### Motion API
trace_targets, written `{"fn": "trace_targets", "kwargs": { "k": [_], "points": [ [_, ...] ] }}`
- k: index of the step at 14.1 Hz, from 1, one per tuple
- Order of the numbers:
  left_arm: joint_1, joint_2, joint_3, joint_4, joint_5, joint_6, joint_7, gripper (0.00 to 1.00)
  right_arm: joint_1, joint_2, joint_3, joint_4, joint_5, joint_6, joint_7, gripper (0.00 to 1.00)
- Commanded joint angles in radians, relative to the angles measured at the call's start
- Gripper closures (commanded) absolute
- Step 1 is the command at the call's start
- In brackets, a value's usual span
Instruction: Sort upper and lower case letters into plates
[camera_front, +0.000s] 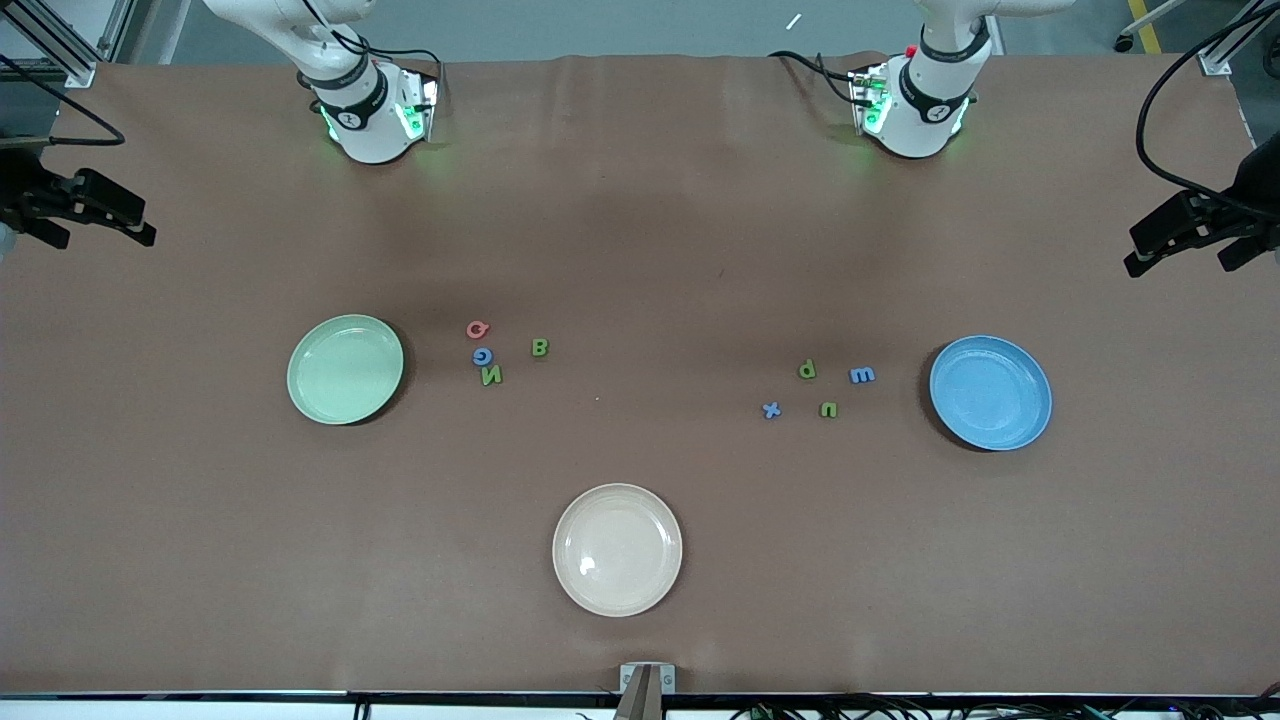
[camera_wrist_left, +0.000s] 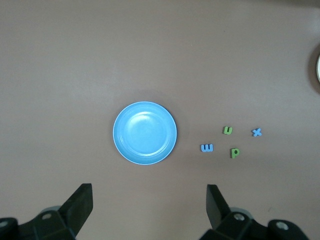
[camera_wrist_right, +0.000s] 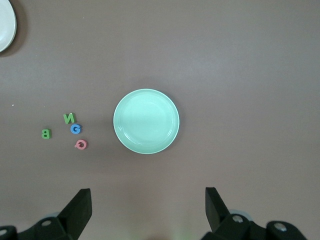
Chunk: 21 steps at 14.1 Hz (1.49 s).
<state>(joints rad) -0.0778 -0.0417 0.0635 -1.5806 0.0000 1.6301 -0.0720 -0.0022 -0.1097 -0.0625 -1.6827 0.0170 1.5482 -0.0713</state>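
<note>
Eight letters (camera_front: 483, 356) lie on the table, well below both grippers' wide-spread fingers (camera_wrist_left: 80, 205).

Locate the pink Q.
The pink Q lies on the table beside the pale green plate, just farther from the front camera than the blue G.
</note>
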Motion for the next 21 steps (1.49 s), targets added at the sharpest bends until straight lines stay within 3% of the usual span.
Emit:
{"fn": "trace_targets", "kwargs": {
  "k": [1, 9, 15, 18, 21],
  "points": [
    [0.004, -0.02, -0.002, -0.01, -0.015, -0.007, 0.012, 0.0, -0.001, 0.005, -0.002, 0.011, 0.009, 0.016, -0.008, 0.0],
    [-0.003, -0.008, -0.002, -0.01, -0.017, -0.01, -0.011, 0.0, -0.005, 0.004, -0.003, -0.011, 0.009, 0.032, -0.008, 0.0],
    [-0.019, 0.169, -0.05, -0.015, -0.018, 0.02, -0.095, 0.0, -0.005, 0.004, -0.003, -0.022, 0.009, 0.033, -0.008, 0.0],
    [-0.02, 0.276, -0.117, -0.039, -0.006, 0.112, -0.271, 0.0, -0.005, 0.004, -0.003, -0.022, 0.009, 0.03, -0.008, 0.0],
    [-0.02, 0.307, -0.165, -0.183, -0.006, 0.337, -0.386, 0.0, -0.005, 0.004, -0.003, -0.011, 0.009, 0.02, -0.007, 0.0]
  ]
}}
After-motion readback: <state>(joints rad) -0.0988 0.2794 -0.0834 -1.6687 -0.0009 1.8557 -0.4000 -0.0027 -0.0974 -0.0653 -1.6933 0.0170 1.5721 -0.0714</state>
